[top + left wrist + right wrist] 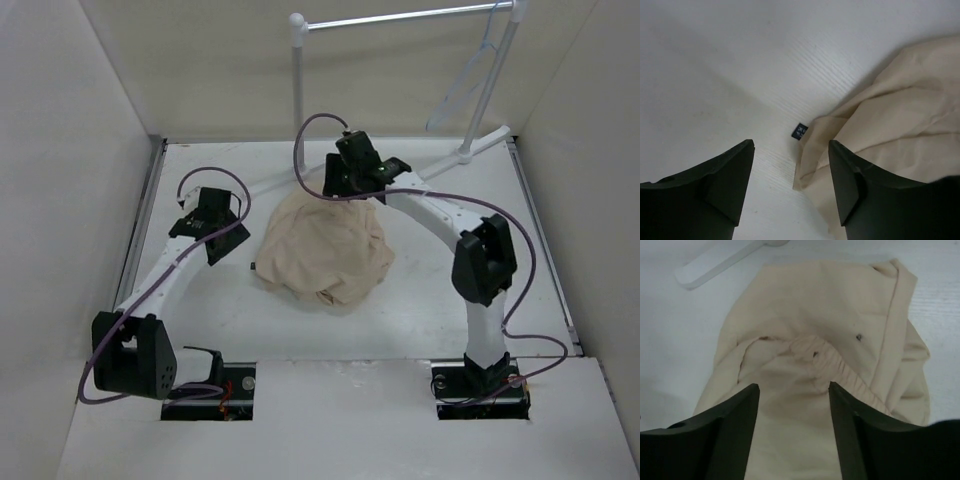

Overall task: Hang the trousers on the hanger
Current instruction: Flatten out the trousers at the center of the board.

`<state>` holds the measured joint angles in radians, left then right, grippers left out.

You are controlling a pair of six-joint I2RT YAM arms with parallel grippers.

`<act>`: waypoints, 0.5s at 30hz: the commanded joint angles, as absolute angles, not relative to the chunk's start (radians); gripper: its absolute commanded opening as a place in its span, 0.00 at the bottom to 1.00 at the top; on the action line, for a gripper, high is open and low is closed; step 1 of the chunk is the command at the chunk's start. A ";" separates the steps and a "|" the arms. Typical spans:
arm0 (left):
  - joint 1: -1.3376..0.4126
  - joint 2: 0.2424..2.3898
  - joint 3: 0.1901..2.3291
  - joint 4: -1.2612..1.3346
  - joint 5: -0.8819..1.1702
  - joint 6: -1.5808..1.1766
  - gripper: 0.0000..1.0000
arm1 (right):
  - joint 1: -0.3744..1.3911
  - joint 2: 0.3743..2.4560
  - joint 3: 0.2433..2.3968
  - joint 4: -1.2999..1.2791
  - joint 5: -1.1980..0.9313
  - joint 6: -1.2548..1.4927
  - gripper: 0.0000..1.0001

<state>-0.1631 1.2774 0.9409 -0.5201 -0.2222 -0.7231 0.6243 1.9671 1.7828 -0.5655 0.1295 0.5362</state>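
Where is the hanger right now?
In the top view, the hanger hangs from the white rack at the far right of the table, beside the rack's right post and beyond the bunched trousers mid-table.

So the tabletop (200,320) is plain matte white, and the left wrist view shows fine ribbed lines in the surface. The trousers (325,250) are dumped straight on it as one crumpled beige heap, roughly mid-table and a bit toward the back. There's a little black tag (799,131) lying flat right by the heap's left edge; can't tell if it's sewn to the cloth or loose. Behind the heap, the white rack's flat foot bar (720,260) lies on the tabletop, angled toward the back right corner, near the cloth but not touching it. The rest of the surface is bare white.
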 commanded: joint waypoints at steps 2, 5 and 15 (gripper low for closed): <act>-0.235 1.209 0.879 -0.496 -0.186 -0.744 0.68 | 0.634 2.097 1.913 -0.572 0.150 0.518 0.69; -0.239 1.169 0.830 -0.456 -0.147 -0.758 0.74 | 0.656 2.149 1.937 -0.597 0.141 0.517 0.72; -0.179 1.121 0.750 -0.403 -0.048 -0.778 0.74 | 0.685 2.010 1.928 -0.607 0.222 0.534 0.05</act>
